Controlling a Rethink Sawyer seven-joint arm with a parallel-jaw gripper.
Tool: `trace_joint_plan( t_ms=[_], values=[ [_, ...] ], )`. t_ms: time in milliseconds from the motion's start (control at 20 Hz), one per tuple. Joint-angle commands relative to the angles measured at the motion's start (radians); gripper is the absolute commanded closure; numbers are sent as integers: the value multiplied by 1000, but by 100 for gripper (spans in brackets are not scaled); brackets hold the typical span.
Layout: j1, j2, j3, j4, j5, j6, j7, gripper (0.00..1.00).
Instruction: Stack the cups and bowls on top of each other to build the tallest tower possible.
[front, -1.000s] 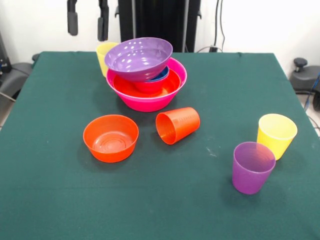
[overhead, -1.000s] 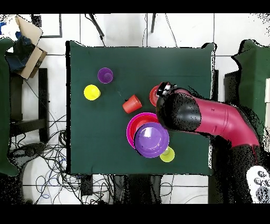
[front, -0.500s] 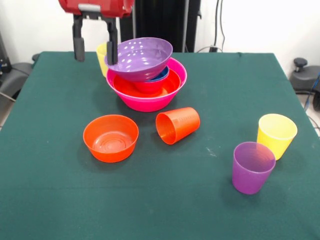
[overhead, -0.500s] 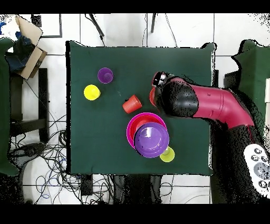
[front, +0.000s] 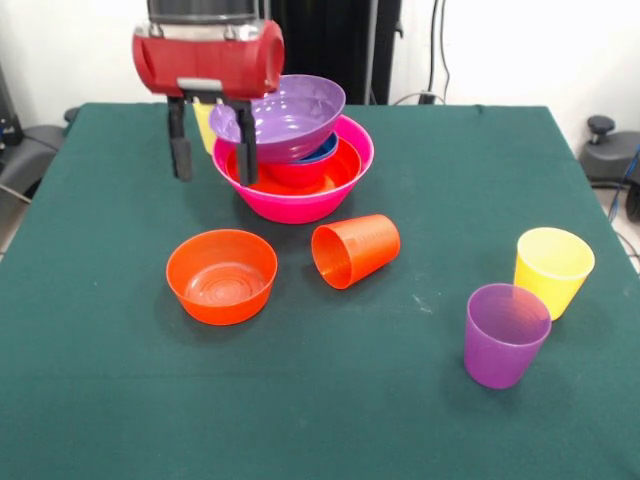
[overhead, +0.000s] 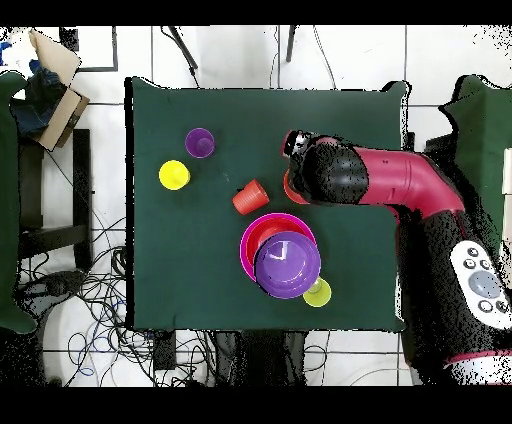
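Note:
The tower stands on the big pink bowl (front: 300, 205) (overhead: 250, 235), with a wide orange bowl (front: 340, 170) and small bowls nested inside. A wide purple bowl (front: 285, 115) (overhead: 287, 264) rests tilted on top. A yellow cup (front: 204, 118) (overhead: 318, 293) stands behind the tower, partly hidden. My gripper (front: 214, 172) hangs open and empty in front of the tower, high above a loose orange bowl (front: 221, 275) (overhead: 288, 186). An orange cup (front: 355, 250) (overhead: 250, 197) lies on its side. A second yellow cup (front: 553, 268) (overhead: 174, 175) and a purple cup (front: 506, 333) (overhead: 199, 142) stand upright, apart from the rest.
The green table (front: 120, 400) (overhead: 160, 270) ends close behind the tower. In the overhead view my red arm (overhead: 400, 190) reaches in from the right and covers most of the loose orange bowl. A cardboard box (overhead: 45, 85) and cables lie beside the table.
The gripper has come down and forward from the top edge, from beside the purple bowl's rim to a lower spot high above the loose orange bowl, still open. Cups and bowls have not moved.

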Motion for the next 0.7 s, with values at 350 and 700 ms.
trace_joint_plan(
  t_ms=[350,700],
  values=[
    [6,29,159,6,-39,204,-297,0],
    [78,-33,148,47,-41,221,-176,0]
  ],
)
